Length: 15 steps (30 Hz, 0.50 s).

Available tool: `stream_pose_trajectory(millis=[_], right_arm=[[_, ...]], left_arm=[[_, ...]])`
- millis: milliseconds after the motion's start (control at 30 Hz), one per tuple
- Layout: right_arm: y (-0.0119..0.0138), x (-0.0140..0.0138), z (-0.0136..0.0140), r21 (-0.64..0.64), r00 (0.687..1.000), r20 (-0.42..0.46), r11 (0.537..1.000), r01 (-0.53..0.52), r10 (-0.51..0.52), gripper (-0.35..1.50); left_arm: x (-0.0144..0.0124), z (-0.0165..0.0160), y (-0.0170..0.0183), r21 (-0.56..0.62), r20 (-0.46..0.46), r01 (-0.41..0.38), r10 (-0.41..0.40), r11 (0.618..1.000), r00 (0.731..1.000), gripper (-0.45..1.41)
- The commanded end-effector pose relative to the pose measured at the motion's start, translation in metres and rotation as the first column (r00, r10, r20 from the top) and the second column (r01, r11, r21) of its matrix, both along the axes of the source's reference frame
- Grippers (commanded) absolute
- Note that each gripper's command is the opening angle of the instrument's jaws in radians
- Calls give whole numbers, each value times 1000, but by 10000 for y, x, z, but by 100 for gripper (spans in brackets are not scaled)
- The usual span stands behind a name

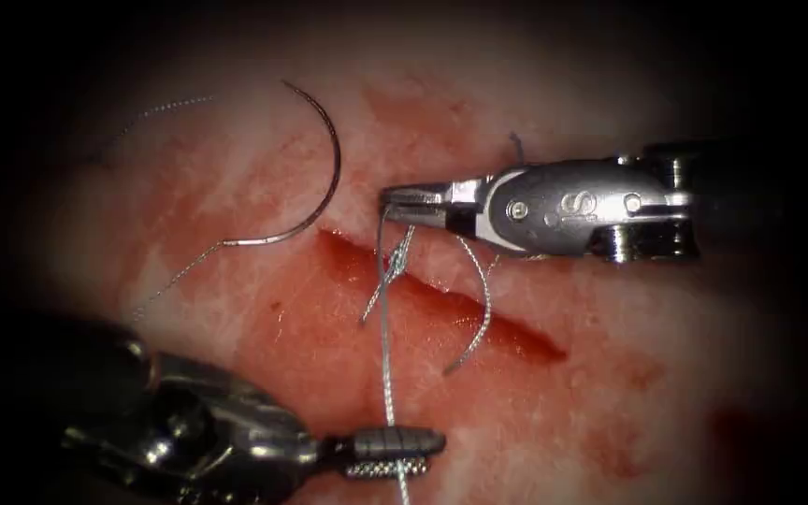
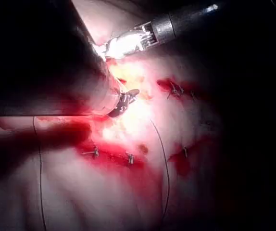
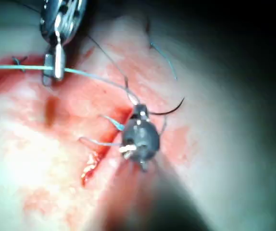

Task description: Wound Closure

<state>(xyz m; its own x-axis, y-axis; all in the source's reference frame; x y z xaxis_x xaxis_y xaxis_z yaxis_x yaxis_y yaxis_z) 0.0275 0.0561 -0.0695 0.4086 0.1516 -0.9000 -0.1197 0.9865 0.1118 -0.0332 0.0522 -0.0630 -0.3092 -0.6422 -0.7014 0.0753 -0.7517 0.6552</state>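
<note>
Left tool (image 1: 395,454) and "S"-marked right tool (image 1: 404,201) grip thread (image 1: 385,346); needle (image 1: 315,178) free.

We look along the right claw (image 3: 137,111), its tip at the cut (image 3: 92,166) in the tissue (image 3: 42,163). The left claw (image 3: 56,65) is closed on a taut thread (image 3: 94,78) running to our tip. The needle (image 3: 169,109) lies just beyond us.
</note>
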Motion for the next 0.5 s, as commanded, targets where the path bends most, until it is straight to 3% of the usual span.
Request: stream_pose_trajectory(millis=[33,200,267,367,500], right_arm=[[-1,7,4,-1,1000,-1,1000,1,-1,-35],[-3,7,2,0,1000,-2,1000,2,-2,-35],[-4,4,-1,6,1000,2,1000,0,0,-35],[-6,0,-5,5,1000,-2,1000,-3,3,-35],[-8,-4,-11,6,1000,-5,1000,-7,7,-35]], left_arm=[[-7,4,-7,14,1,7,-7,1000,1000,-35],[-1,-3,-7,25,19,-7,7,1000,1000,-35],[18,-10,1,218,33,25,-33,976,999,-35],[32,-14,7,258,15,68,-74,964,997,-35],[32,-9,8,293,-12,64,-63,954,998,-35]])
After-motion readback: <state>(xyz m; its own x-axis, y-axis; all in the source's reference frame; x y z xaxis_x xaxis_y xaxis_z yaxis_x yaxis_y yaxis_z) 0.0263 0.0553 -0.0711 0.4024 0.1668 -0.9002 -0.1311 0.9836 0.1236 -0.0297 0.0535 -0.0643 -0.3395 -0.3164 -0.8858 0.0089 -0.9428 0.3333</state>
